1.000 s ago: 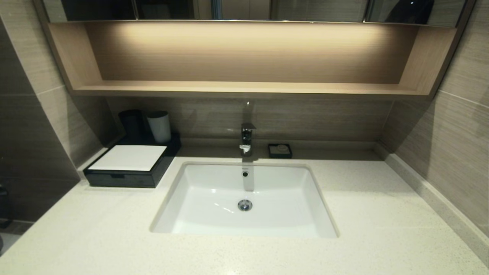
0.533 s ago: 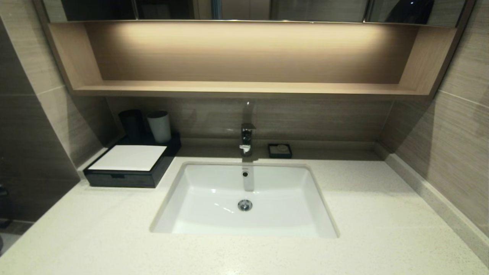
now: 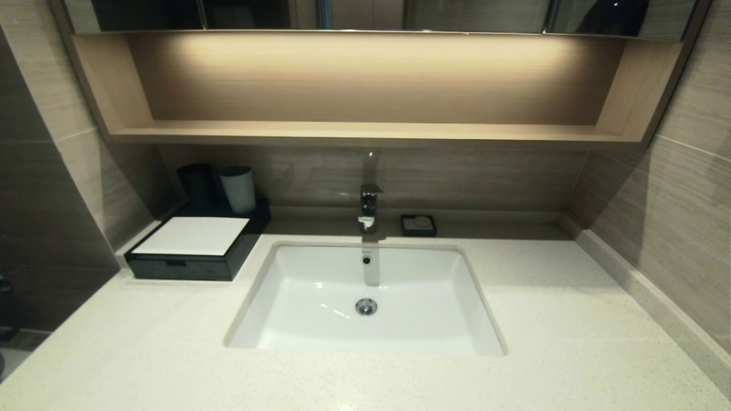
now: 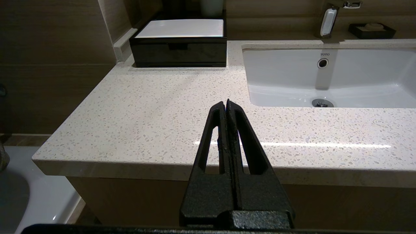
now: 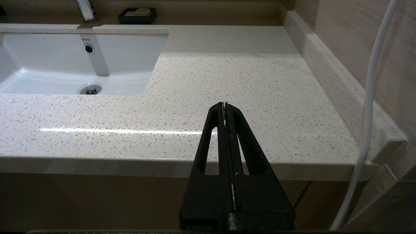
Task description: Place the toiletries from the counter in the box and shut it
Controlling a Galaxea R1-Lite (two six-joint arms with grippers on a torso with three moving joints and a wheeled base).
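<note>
Left tool closed on nothing, held off the desk's front edge; the box is well ahead of it and a bit to its left at the back of the desk, drawer pushed in. Right tool also closed and empty, off the front edge, sink ahead to its left. Sachets not visible in any view.
</note>
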